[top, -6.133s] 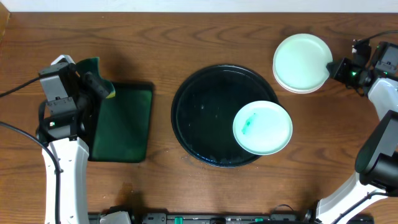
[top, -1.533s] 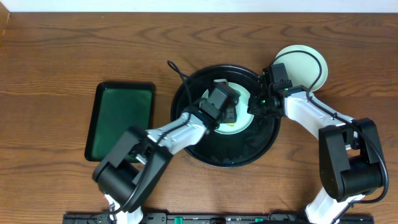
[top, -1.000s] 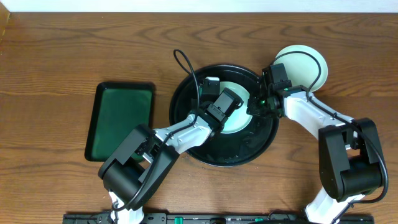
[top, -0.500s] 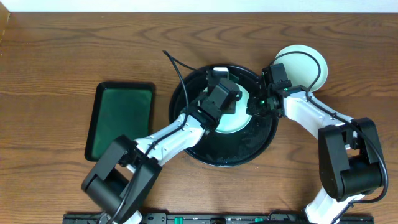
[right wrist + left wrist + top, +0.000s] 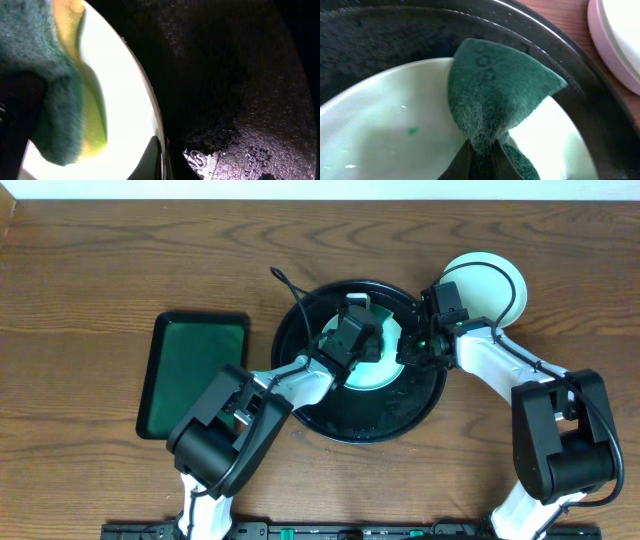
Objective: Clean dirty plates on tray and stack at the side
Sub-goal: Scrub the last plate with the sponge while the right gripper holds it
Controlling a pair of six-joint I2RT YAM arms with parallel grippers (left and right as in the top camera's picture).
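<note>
One pale-mint plate (image 5: 378, 374) lies in the large black tray (image 5: 330, 408), near its centre. My left gripper (image 5: 366, 350) is shut on a green and yellow sponge (image 5: 495, 100), which is pressed on the plate (image 5: 385, 135). A small teal smudge (image 5: 412, 131) shows on the plate, left of the sponge. My right gripper (image 5: 404, 356) is shut on the plate's right rim (image 5: 145, 100), with one finger (image 5: 152, 160) on top. The other white plates (image 5: 482, 280) are stacked on the table beside the tray, at its upper right.
A dark green rectangular tray (image 5: 195, 375) lies on the table at the left. The black tray's wet floor (image 5: 240, 75) shows beside the plate. The plate stack (image 5: 620, 35) stands close to the tray's rim (image 5: 570, 65).
Both arms came in from the sides. The plate has moved from the tray's right edge towards its centre. In the last second the sponge shifted a little over the plate; the right gripper stayed still.
</note>
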